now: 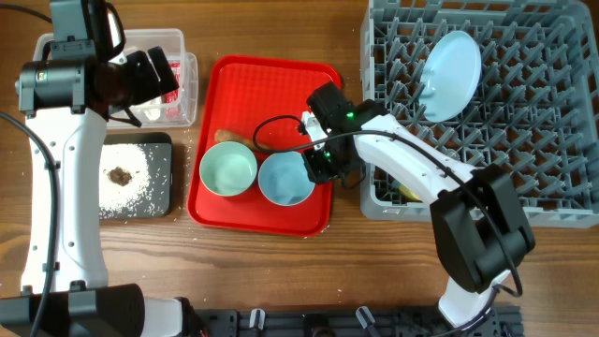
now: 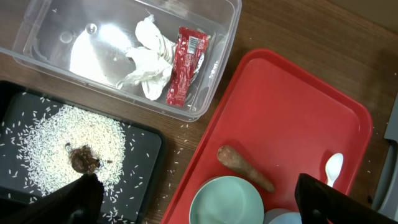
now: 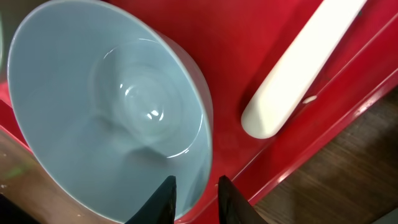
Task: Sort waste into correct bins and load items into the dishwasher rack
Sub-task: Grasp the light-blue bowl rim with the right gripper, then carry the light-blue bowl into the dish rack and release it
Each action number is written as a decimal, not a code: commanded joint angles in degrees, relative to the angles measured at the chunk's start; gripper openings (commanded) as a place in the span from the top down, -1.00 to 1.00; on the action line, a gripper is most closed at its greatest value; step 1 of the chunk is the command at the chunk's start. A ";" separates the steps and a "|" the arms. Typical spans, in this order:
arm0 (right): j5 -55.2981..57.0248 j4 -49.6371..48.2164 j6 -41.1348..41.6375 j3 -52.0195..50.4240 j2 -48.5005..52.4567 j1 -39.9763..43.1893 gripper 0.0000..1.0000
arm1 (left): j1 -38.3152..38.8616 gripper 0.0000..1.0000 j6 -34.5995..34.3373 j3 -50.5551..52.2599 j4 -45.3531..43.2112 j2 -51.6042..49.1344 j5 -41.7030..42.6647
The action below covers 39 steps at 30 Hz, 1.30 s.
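The right tool [image 3: 196,198] sits at the rim of the right bowl [image 1: 285,178], on the side that faces the rack [image 1: 552,211]; in the right wrist view its fingers [image 3: 163,199] stand close together with the rim between them, one inside the wall and one outside over the red tray [image 1: 271,84], still part open, so I read it as not yet closed on that bowl; the bowl stands upright, mouth up and empty, at the tray's near right corner, just beside the left bowl [image 1: 227,169]; the rack lies to the robot's right of the bowl, just beside the tray's edge, so the coming move is probably a lift and a short carry rightward, and the right arm is plainly the nearer one; the plate [image 1: 451,73] already leans among the pegs toward the far side; the spoon [image 3: 298,68] lies on the tray between bowl and rack, its long axis roughly along the tray's right edge, its end near the bowl but apart from it, so a bowl swung low could brush it; the left tool [image 2: 196,186] hangs wide open and holds nothing, above the meeting of tub [image 2: 37,28], black tray [image 2: 143,162] and red tray, well apart from the right bowl.
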<state>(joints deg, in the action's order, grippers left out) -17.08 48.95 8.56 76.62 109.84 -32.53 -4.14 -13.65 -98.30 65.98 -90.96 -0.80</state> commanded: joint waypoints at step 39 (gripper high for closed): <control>90.38 -66.49 -46.27 12.20 9.92 13.29 0.91 | -0.15 -1.00 -0.50 0.04 -0.15 -0.61 -0.35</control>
<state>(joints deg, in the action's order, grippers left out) 69.93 -15.64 -26.94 88.47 116.01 -19.20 -4.14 -13.67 -98.26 66.02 -91.15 -0.80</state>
